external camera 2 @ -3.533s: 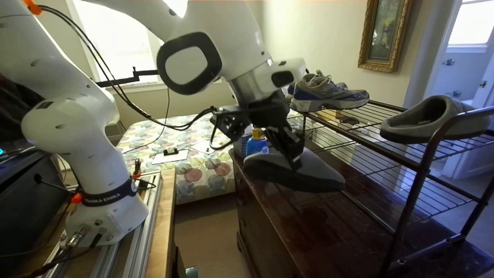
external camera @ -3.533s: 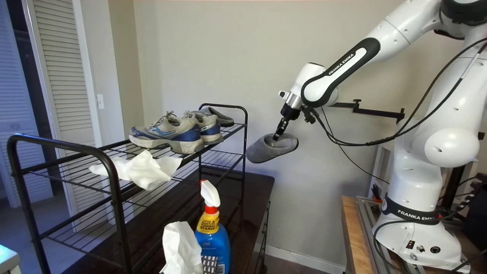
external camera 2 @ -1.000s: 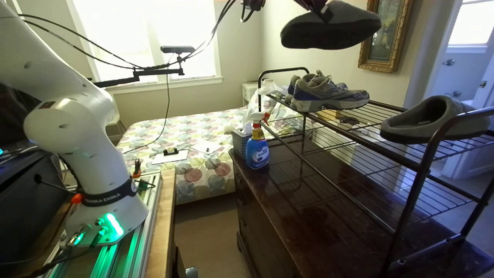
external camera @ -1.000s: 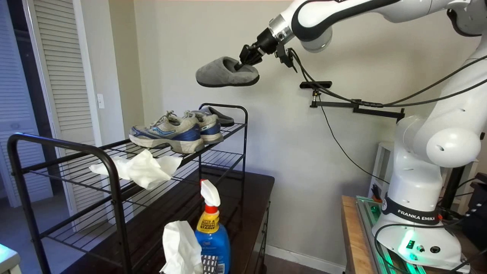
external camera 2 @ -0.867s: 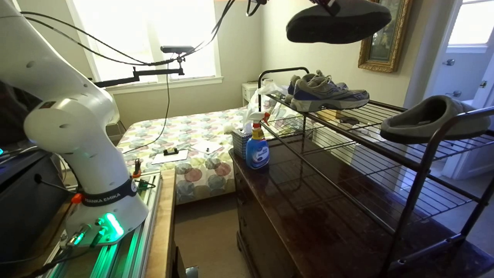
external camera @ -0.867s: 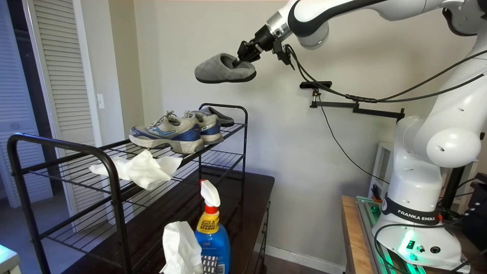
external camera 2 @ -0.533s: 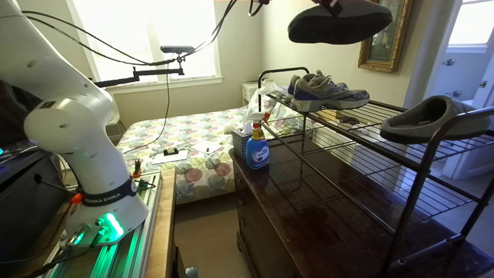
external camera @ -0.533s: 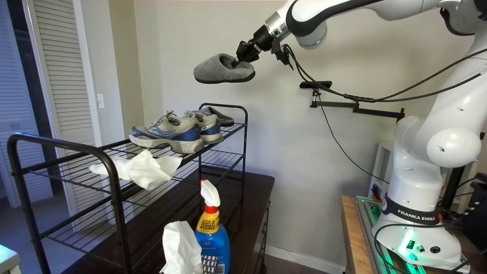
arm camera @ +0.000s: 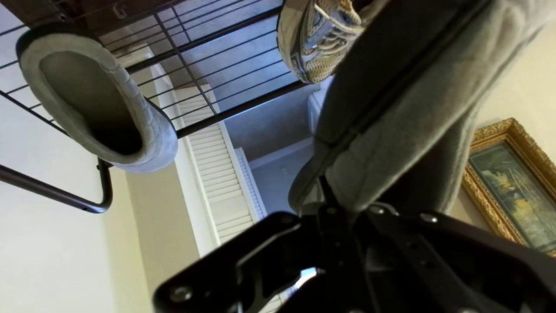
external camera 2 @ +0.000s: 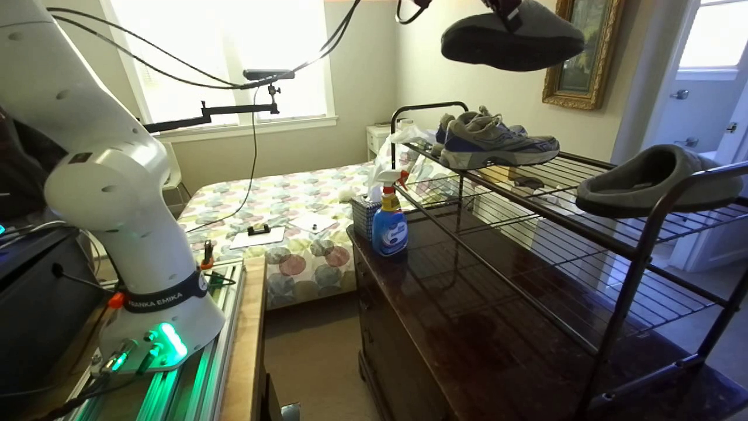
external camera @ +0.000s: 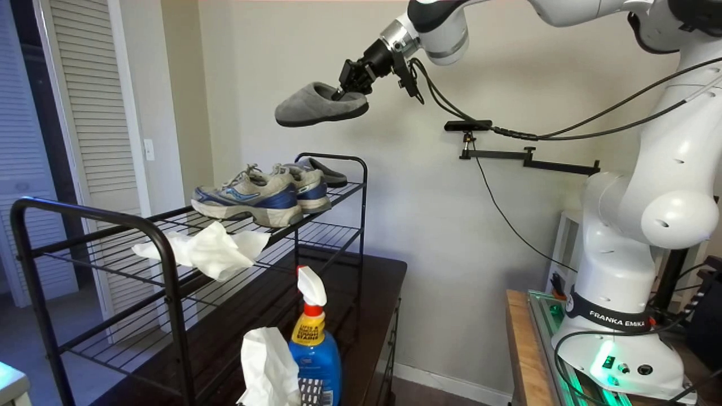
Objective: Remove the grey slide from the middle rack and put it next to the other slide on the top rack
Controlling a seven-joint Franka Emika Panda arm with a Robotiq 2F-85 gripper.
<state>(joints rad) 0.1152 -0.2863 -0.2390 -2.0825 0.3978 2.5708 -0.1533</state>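
Tool (external camera: pixel 342 92) grips the slide (external camera: pixel 307 108); wrist view seemingly hides one fingertip (external camera: pixel 338 95).

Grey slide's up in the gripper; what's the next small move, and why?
Probably ease the held slide down toward the top rack, between the other slide and the sneakers: the gripper holds it above rack level, and rack wires show there.

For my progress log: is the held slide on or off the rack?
Off: in both exterior views, wall shows between the slide and the rack below; the gripper has it.
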